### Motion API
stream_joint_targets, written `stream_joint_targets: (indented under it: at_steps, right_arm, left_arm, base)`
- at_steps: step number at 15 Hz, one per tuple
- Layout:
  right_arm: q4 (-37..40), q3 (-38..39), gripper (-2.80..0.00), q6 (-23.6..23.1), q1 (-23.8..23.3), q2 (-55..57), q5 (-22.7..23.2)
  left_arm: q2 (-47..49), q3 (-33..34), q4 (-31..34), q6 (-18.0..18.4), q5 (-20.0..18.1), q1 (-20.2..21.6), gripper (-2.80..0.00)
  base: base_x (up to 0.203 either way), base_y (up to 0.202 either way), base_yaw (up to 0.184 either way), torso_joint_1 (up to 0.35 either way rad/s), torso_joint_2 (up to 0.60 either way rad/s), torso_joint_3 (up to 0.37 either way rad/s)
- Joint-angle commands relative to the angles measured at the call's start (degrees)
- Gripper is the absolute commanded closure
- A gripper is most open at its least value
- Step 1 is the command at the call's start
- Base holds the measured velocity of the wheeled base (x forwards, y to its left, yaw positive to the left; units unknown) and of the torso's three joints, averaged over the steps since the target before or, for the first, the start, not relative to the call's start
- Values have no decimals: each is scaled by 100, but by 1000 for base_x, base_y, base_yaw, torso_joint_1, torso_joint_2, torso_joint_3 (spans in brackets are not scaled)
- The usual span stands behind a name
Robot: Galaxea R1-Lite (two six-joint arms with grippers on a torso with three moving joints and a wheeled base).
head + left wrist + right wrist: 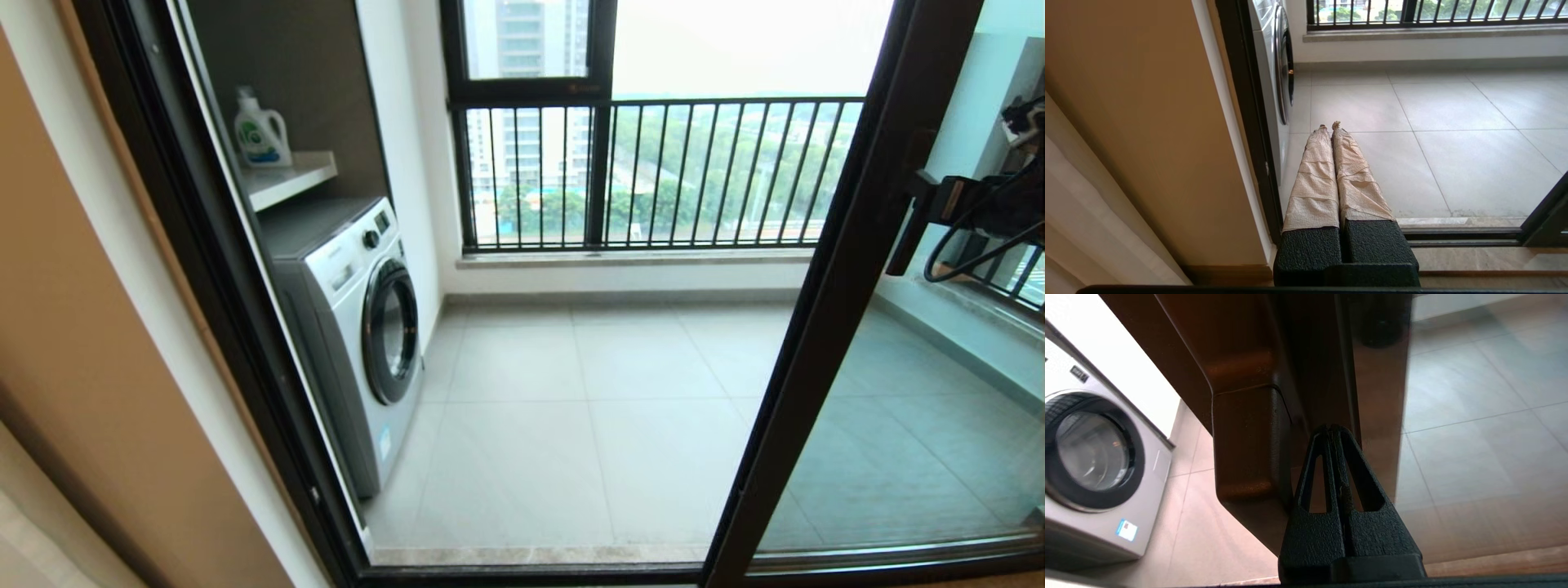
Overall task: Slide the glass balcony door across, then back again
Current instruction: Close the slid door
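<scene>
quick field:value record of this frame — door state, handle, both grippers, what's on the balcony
door: glass balcony door slid to the robot's right, doorway open
handle: dark bar pull handle on the door's edge upright
right gripper: shut, tips at the door frame beside the handle, clamping nothing
left gripper: shut, empty, low by the left door jamb, pointing at the balcony floor
balcony: washing machine on the left, detergent bottle on the shelf above it, barred railing at the back

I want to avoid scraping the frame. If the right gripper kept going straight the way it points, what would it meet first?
Most likely the glass balcony door: the shut right gripper points into the gap between the bar handle and the door's dark edge upright. Depth is unclear; it may already touch.
</scene>
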Motion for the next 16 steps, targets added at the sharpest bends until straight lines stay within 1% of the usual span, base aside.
stream_joint_targets:
  at_steps: [1,5,8,13,16]
  right_arm:
    - [-7,48,0,6,44,-41,13]
    - [-7,139,0,34,254,-92,-17]
    - [-22,186,0,137,584,-116,-435]
    - [-25,250,0,311,976,-133,-658]
    - [-25,250,0,415,1159,-133,-688]
  left_arm:
    - [8,0,-1,2,0,1,0]
    - [8,0,-1,2,0,1,0]
    - [8,0,-1,2,0,1,0]
    - [8,0,-1,2,0,1,0]
    - [8,0,-1,2,0,1,0]
  base:
    - [0,0,0,0,0,0]
    - [0,0,0,0,0,0]
    - [0,0,0,0,0,0]
    - [0,0,0,0,0,0]
    - [0,0,0,0,0,0]
